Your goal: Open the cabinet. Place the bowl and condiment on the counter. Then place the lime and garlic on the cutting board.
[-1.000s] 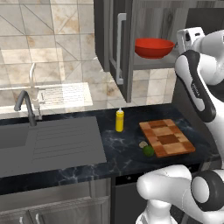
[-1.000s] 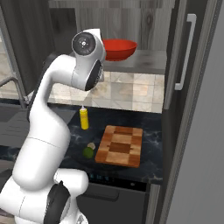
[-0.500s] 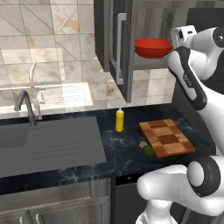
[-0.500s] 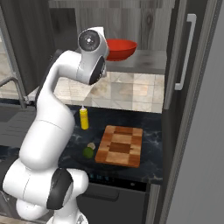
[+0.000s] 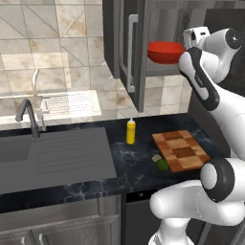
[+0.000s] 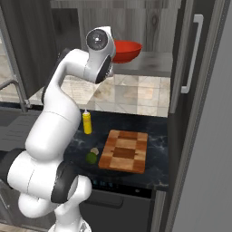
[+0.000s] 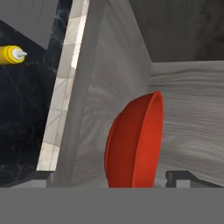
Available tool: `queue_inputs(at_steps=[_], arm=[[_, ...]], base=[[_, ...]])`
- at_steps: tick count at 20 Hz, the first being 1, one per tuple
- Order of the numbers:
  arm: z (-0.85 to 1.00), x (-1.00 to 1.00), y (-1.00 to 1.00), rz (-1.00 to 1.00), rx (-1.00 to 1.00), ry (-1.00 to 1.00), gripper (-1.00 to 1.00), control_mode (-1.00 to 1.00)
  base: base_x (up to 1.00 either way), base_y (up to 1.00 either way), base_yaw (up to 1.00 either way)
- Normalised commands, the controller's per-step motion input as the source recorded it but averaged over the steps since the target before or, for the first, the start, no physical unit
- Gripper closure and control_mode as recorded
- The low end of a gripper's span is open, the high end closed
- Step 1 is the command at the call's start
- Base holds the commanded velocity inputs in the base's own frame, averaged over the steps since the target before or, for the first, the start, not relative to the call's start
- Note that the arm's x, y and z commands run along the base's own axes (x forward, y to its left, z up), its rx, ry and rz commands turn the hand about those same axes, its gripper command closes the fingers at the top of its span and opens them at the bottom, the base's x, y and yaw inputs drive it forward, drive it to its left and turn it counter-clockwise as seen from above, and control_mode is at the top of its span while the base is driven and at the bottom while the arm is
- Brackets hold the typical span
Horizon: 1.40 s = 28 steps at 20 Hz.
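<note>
The cabinet (image 5: 125,43) stands open. On its shelf sits the red bowl (image 5: 165,51), tipped on edge in the hand view (image 7: 133,146). My gripper (image 7: 111,177) is open at the shelf, its fingertips (image 7: 41,177) either side of the bowl without gripping it. Below, on the black counter (image 5: 136,165), the yellow condiment (image 5: 130,131) stands upright left of the cutting board (image 5: 181,150). The lime (image 5: 162,165) and garlic (image 5: 156,157) lie on the counter at the board's near left corner, touching each other.
A grey sink and drainboard (image 5: 57,153) with a faucet (image 5: 28,115) take up the counter's left side. The open door (image 5: 133,57) hangs left of the shelf, and another handled door (image 6: 190,59) and a tall grey panel (image 6: 208,158) stand at the right.
My hand has moved in closer to the bowl on the shelf. The jaws stay open, and the bowl, bottle, lime and garlic have not moved.
</note>
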Motion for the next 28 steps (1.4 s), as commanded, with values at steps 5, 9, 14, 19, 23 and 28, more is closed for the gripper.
queue_inputs(at_steps=[5,9,14,19,23,28], arm=[[0.0,0.27,-0.02,0.0,0.0,0.0,-1.0,-1.0],[0.0,0.28,-0.02,0.0,0.0,0.0,-1.0,-1.0],[0.0,0.26,-0.01,0.0,0.0,0.0,-1.0,-1.0],[0.0,0.24,0.0,0.0,0.0,0.0,-1.0,-1.0],[0.0,0.2,0.0,0.0,0.0,0.0,-1.0,-1.0],[-0.02,0.15,0.0,0.0,0.0,0.0,-1.0,-1.0]], base=[[0.0,0.0,0.0],[0.0,0.0,0.0],[0.0,0.0,0.0],[0.0,0.0,0.0],[0.0,0.0,0.0],[0.0,0.0,0.0]])
